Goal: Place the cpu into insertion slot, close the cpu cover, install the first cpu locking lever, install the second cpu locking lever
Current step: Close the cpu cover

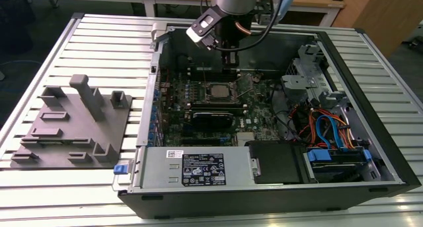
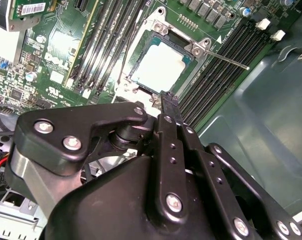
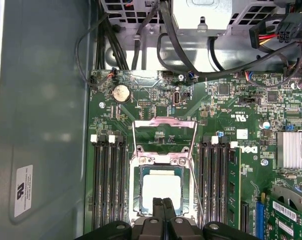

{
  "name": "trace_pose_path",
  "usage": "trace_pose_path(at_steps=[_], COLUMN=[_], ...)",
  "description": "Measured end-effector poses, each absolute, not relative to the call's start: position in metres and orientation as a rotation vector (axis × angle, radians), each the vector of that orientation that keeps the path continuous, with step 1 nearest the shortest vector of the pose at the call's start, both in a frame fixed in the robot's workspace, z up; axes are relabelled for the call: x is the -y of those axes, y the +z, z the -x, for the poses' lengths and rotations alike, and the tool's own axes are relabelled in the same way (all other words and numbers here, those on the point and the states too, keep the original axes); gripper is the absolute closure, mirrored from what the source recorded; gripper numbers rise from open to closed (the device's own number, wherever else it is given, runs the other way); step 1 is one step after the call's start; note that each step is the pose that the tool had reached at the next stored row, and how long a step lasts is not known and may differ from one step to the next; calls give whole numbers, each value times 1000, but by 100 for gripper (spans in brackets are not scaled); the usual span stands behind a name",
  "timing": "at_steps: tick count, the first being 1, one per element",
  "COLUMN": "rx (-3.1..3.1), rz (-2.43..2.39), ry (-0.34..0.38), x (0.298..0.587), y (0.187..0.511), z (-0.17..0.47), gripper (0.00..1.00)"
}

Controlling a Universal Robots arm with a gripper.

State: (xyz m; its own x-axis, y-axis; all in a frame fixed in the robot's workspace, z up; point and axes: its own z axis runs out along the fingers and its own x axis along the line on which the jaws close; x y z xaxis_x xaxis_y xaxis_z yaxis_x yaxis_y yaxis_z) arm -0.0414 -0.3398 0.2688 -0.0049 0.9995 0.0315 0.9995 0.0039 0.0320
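Broadly, a slatted metal bench (image 1: pixel 99 33) carried an open black computer case (image 1: pixel 264 197), which lay on its side and took up the bench's half toward the exterior view's right. A grey moulded fixture (image 1: pixel 73 138) sat near the bench edge at the exterior view's left, well apart from the arm. Inside the case lay the green motherboard (image 3: pixel 216 115), flat against the case floor.

The gripper (image 3: pixel 163 204) hung low inside the case over the board, near the case's far wall in the exterior view. Its two black fingers were pressed together with nothing between them, and their tips stood at the edge of the socket.

The cpu cover (image 3: pixel 164 120) was swung open, away from the fingers, its square window showing the board behind it. The insertion slot (image 3: pixel 161 160) sat between the banks of long black memory slots. The cpu (image 3: pixel 162 186) lay flat inside the slot, silver top up. A thin locking lever (image 2: pixel 230 60) stuck out unlatched beside the socket.
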Motion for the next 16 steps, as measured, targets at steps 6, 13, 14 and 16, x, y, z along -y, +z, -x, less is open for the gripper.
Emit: trace_pose_path(at_steps=[6,13,14,16], rx=[-2226,-2226,-2226,-2226], rz=[-2216,-2216,-2216,-2216], ry=[70,70,70,70], x=[340,340,340,340], y=[269,269,269,269], z=[40,36,36,36], gripper=[89,89,89,89])
